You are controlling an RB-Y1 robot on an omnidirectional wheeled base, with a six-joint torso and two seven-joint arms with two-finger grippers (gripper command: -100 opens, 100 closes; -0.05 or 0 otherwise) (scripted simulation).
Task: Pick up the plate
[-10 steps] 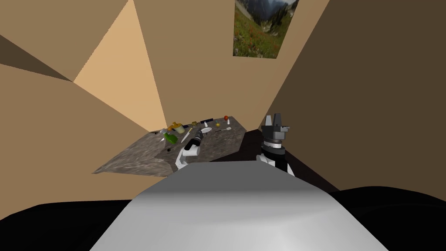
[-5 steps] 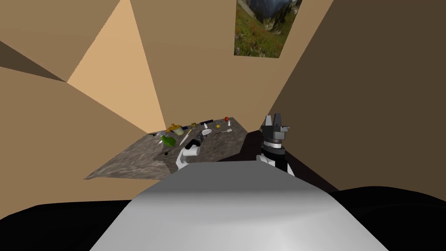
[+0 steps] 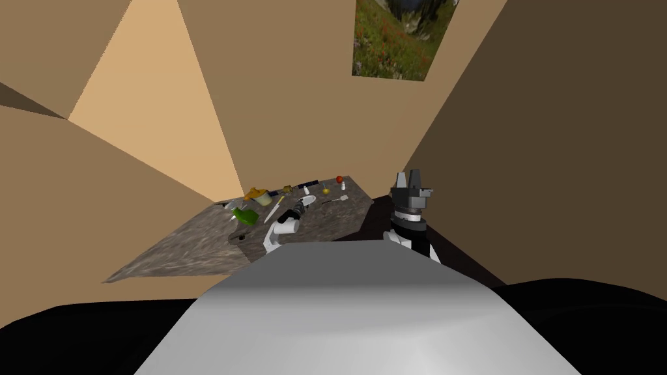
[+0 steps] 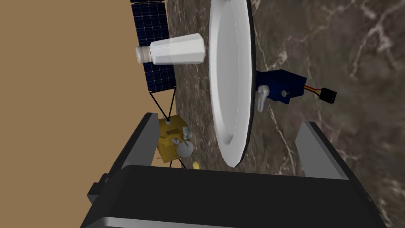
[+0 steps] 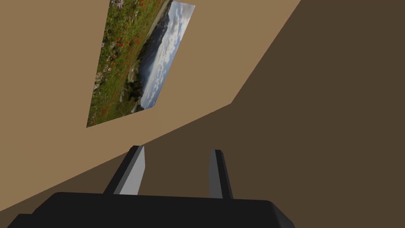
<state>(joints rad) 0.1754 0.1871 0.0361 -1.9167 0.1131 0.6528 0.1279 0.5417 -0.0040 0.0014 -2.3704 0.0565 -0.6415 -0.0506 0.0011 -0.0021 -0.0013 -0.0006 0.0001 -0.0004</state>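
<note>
The left end effector [image 4: 227,120] is spread wide and has hold of nothing, and the near rim of the white plate [image 4: 231,79] reaches in between its two fingers [image 4: 136,146], roughly midway and touching neither as far as I can tell. The plate lies on the dark marbled desk [image 4: 336,47], and in the head view it is the small white disc [image 3: 307,200] just past the tip of the left arm. Close around it are a white bottle [image 4: 174,49] standing upright, a model satellite [image 4: 172,138] with a gold body and a dark blue solar panel, and on the near side of the plate a blue block [image 4: 282,87] trailing coloured wires. Over the last second the whole head view has slid, the desk [image 3: 195,250] now spreading further to my left, which I read as my own body turning or closing in and not as any shift of the things on it. The left arm has kept its reach at the plate throughout. I judge the approach to be nearly finished, so what remains is a short advance, closing on the rim and lifting. The risk is nudging the bottle or the satellite. The right end effector [image 5: 176,158] is held up beside the desk [image 3: 408,179], its fingers partly spread and empty, unchanged
</note>
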